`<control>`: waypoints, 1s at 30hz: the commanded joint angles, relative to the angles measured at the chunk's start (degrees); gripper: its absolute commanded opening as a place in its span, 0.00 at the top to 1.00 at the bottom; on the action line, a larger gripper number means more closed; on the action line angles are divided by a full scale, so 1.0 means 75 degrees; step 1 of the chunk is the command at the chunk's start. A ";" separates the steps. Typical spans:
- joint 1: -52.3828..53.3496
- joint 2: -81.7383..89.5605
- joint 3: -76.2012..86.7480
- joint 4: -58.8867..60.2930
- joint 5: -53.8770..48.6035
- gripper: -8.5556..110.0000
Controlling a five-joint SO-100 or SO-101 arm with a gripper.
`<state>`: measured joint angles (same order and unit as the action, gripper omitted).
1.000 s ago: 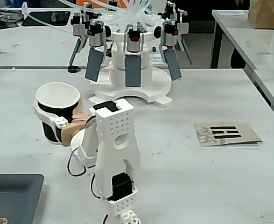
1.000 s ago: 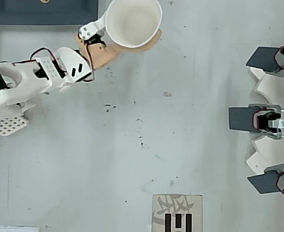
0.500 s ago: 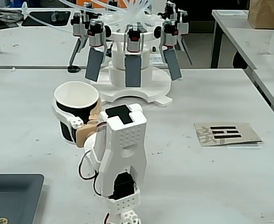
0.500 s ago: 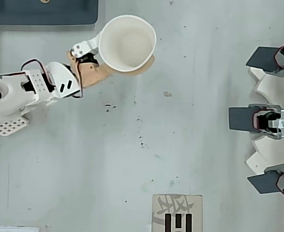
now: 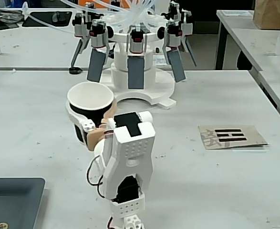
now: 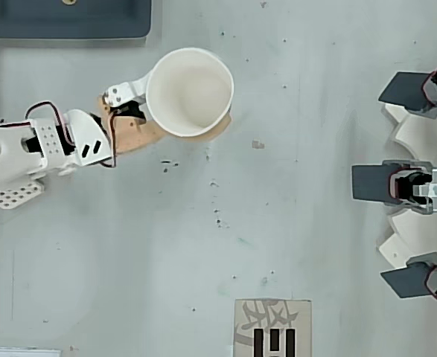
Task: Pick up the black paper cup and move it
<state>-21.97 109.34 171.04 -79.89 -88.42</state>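
the white arm (image 5: 128,167) stands at the near edge of the table (image 5: 216,191) in the fixed view, its base low in the frame and its upper link rising and leaning away from the camera toward the left. in the overhead view the arm (image 6: 43,145) enters from the left edge and extends to the right, ending in the gripper (image 6: 192,126). the gripper (image 5: 94,126) is closed around the black paper cup (image 5: 89,107): a white finger (image 6: 129,91) wraps one side of the cup wall and a tan finger (image 6: 140,134) wraps the other side, both touching the cup. the black paper cup (image 6: 189,91) is upright, its white interior and rolled rim facing straight up in the overhead view; the views do not show clearly whether its base touches the table. the cup sits in the upper left part of the overhead view, near the dark tray (image 6: 69,18) at the top edge and well apart from the printed card (image 6: 272,327) at the bottom edge. in the fixed view the cup lies between the arm and the white multi-paddle fixture (image 5: 135,62) at the rear of the table. the card (image 5: 231,136) lies to the right, well apart from the arm.
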 commanded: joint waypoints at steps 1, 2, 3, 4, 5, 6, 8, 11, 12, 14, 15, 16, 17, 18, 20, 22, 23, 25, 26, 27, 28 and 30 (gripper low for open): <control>0.0293 0.0387 0.0047 -0.0023 -0.0082 0.81; 0.0398 0.0422 0.0082 0.0000 -0.0082 0.81; 0.0504 0.0434 0.0105 0.0012 -0.0105 0.80; 0.0609 0.0434 0.0105 0.0012 -0.0117 0.80; 0.0703 0.0434 0.0105 0.0035 -0.0141 0.80; 0.0809 0.0434 0.0105 0.0059 -0.0152 0.80; 0.0973 0.0422 0.0105 0.0105 -0.0176 0.79; 0.1184 0.0422 0.0105 0.0199 -0.0223 0.79; 0.1254 0.0410 0.0105 0.0223 -0.0234 0.79; 0.1418 0.0387 0.0059 0.0293 -0.0246 0.79; 0.1512 0.0363 0.0035 0.0340 -0.0246 0.79; 0.1594 0.0340 0.0000 0.0387 -0.0246 0.79; 0.1676 0.0305 -0.0023 0.0422 -0.0246 0.79; 0.1746 0.0293 -0.0059 0.0480 -0.0246 0.79; 0.1898 0.0234 -0.0176 0.0598 -0.0258 0.79; 0.2063 0.0187 -0.0328 0.0785 -0.0270 0.79; 0.2133 0.0187 -0.0434 0.0926 -0.0270 0.79; 0.2273 0.0164 -0.0691 0.1219 -0.0270 0.79; 0.2344 0.0141 -0.0844 0.1348 -0.0270 0.80; 0.2391 0.0094 -0.1008 0.1465 -0.0270 0.80; 0.2426 0.0047 -0.1172 0.1559 -0.0270 0.80; 0.2484 -0.0035 -0.1500 0.1828 -0.0270 0.80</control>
<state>-4.13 108.98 165.23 -67.50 -90.26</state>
